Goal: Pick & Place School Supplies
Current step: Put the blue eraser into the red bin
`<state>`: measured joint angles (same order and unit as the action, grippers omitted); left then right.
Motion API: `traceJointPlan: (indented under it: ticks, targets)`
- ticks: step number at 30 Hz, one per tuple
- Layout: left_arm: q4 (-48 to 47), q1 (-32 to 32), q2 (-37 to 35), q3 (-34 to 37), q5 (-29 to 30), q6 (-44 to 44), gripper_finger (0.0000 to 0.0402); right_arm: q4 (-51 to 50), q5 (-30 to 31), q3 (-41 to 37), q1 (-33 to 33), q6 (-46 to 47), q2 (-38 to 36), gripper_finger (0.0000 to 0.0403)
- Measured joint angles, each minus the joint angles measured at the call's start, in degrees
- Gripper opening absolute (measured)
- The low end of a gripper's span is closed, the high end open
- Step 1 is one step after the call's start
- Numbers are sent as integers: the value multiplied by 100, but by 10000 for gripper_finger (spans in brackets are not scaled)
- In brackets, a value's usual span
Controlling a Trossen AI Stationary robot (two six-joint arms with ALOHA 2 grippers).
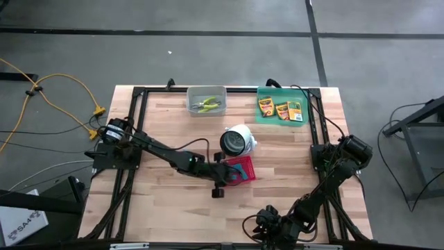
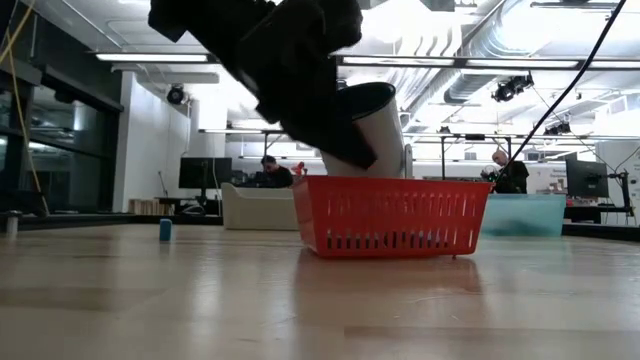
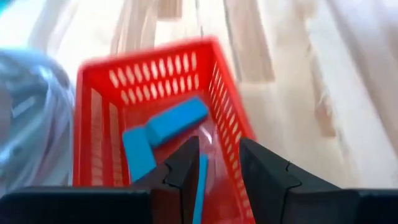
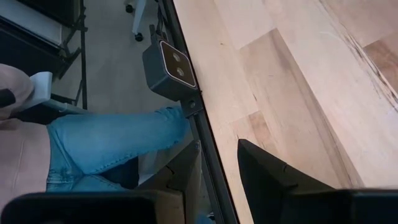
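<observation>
Hovering my left gripper over the red basket, fingers parted, blue blocks inside; right gripper waits at the counter edge, fingers apart, empty.

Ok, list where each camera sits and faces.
High: overhead, straight down on table, both arms.
Low: table height, level at red basket; left arm above.
Left wrist: over basket, blue blocks inside; left gripper open.
Right wrist: at table edge, person's leg; right gripper.
High, low and left wrist share the basket.
</observation>
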<state>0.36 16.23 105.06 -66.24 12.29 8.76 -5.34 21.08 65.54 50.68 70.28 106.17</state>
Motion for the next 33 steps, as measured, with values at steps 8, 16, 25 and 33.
traceJointPlan:
  ticks: [8, 16, 25, 33]
  targets:
    - [-249, 249, -407, -7, 5, -103, 109, 0, 0, 0, 1, -1, 0, 97]
    - [-2395, 518, -1223, -7, 408, 1086, 109, -2, 7, 0, 2, -153, 0, 97]
    - [-4991, 398, -1458, -7, 443, 1085, 109, 4, 147, 0, 2, -302, 0, 97]
    - [-5693, 130, -1432, -4, 444, -908, 109, 12, 155, 0, 2, -303, 0, 97]
